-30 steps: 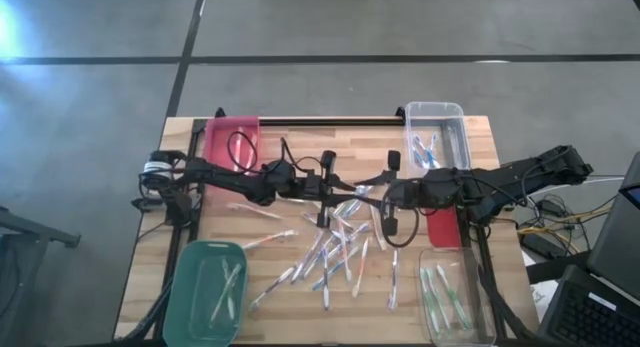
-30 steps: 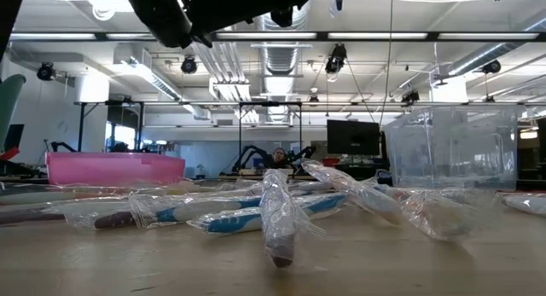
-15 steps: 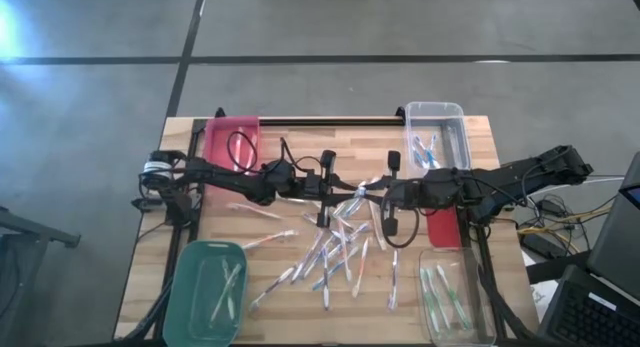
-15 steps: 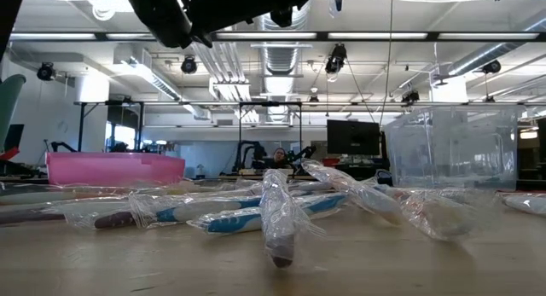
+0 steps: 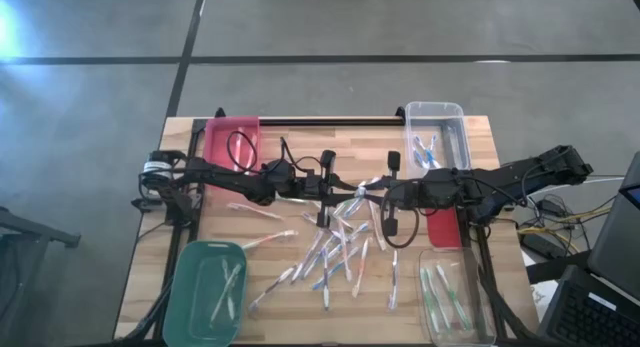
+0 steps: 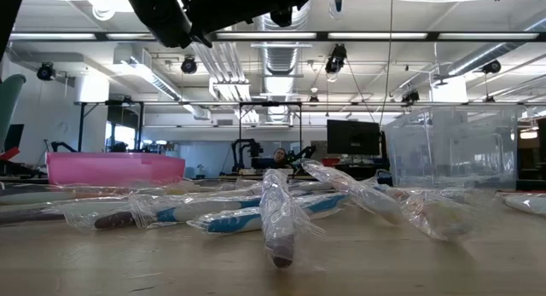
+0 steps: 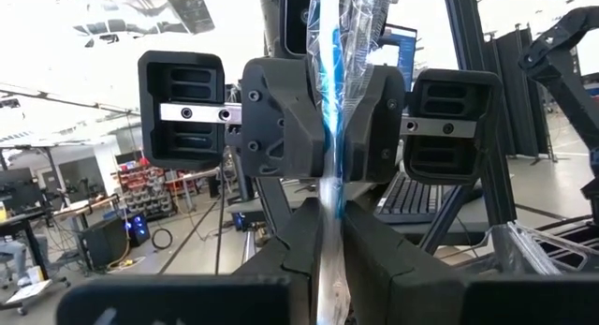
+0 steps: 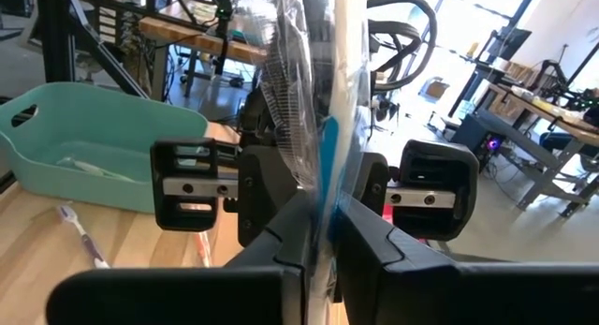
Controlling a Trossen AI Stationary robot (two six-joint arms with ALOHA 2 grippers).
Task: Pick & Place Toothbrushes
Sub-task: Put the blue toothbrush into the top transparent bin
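Above the surface [image 5: 250,247], mid-table: we see the right fingers [image 8: 323,227] newly clamped on the blue toothbrush [image 7: 329,100] — left fingers [image 7: 328,241] also grip it — a handover.

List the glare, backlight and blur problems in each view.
High view: a bright flare washes the floor at the left edge. Low view: ceiling lights glare, and the nearest wrapped toothbrush is soft. Left wrist view: a bright background silhouettes the left end effector. Right wrist view: the window is blown out, and the clamped plastic wrapper blurs.
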